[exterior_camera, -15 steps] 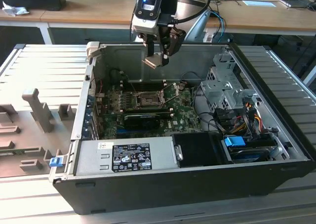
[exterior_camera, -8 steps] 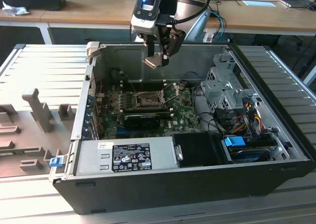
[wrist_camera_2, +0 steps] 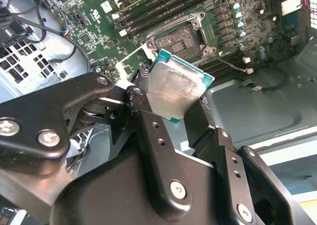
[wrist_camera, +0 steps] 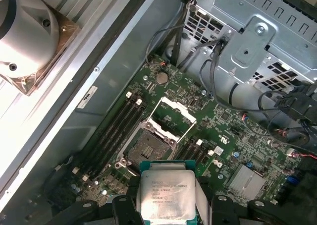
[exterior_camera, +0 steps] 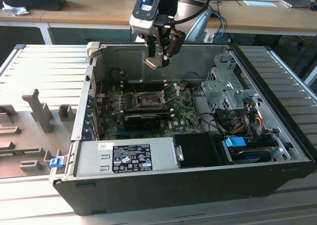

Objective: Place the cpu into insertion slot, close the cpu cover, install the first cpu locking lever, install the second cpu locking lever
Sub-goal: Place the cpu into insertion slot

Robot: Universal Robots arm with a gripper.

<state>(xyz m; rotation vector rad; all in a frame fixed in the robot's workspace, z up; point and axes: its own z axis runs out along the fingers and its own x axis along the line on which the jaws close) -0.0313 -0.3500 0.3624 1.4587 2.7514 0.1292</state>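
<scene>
Silver cpu [wrist_camera: 166, 197], edges (seemingly) in gripper [exterior_camera: 159, 55], hangs clear.

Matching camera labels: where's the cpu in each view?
Exterior view: cpu held in the claw, above the open case.
Second wrist view: cpu tilted, clamped in the claw.
First wrist view: cpu printed face showing.
Shared landmark: insertion slot.

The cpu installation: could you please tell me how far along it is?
Done: the cpu is picked up, and the gripper is shut on it. In hand: it hangs above the motherboard, not yet seated. Left: the insertion slot is empty and the cpu cover stands open, so seating, closing and both lever locks remain undone.
</scene>
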